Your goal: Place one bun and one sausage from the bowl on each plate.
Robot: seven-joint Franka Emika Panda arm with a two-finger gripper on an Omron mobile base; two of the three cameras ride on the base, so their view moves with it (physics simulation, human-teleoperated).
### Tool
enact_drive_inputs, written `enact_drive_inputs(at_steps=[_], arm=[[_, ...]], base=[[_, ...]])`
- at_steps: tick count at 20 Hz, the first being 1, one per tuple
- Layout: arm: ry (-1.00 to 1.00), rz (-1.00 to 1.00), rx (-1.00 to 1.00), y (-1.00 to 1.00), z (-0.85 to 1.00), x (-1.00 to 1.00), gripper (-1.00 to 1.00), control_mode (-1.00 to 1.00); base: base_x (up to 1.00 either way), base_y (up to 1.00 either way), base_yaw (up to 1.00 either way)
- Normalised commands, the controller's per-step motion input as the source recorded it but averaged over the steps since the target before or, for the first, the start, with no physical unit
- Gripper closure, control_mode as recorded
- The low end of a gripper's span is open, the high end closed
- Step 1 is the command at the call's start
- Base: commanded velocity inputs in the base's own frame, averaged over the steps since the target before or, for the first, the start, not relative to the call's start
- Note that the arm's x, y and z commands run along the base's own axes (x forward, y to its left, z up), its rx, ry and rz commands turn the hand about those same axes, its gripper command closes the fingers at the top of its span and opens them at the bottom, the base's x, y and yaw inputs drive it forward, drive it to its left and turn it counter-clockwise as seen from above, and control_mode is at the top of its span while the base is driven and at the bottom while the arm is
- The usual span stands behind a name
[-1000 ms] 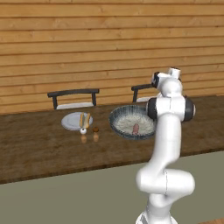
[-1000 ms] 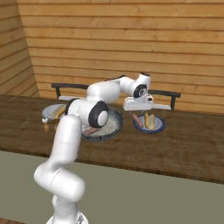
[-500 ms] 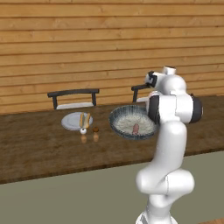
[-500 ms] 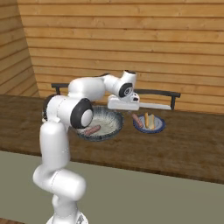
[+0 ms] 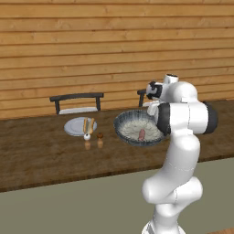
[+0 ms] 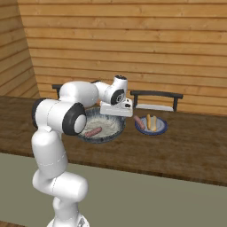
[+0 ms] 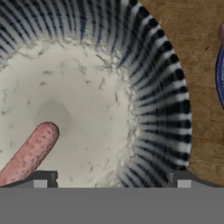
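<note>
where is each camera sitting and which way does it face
Left base view: behind the arm on its left, facing forward and down at the table; the arm rises lower right.
Right base view: behind on its right, same table; the arm rises lower left, gripper over the bowl.
Hand view: on the hand, looking down into the bowl at a sausage; fingertips wide apart.
All three share the bowl and sausage.

I see a glazed-looking bowl with a striped rim and a rough, speckled pale inside, on a matt, dark-grained wooden table before a planked wall.
</note>
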Motion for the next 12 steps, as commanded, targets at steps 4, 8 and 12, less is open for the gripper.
enact_drive_inputs(at_steps=[4, 8, 12], arm=[[0.0, 0.01, 0.0, 0.36, -0.25, 0.0, -1.0, -1.0], [0.03, 0.01, 0.0, 0.77, -0.09, -0.05, -1.0, -1.0], [0.01, -0.13, 0.0, 0.55, 0.0, -0.02, -1.0, -1.0]], base=[[0.0, 0.0, 0.0], [0.0, 0.0, 0.0], [0.0, 0.0, 0.0]])
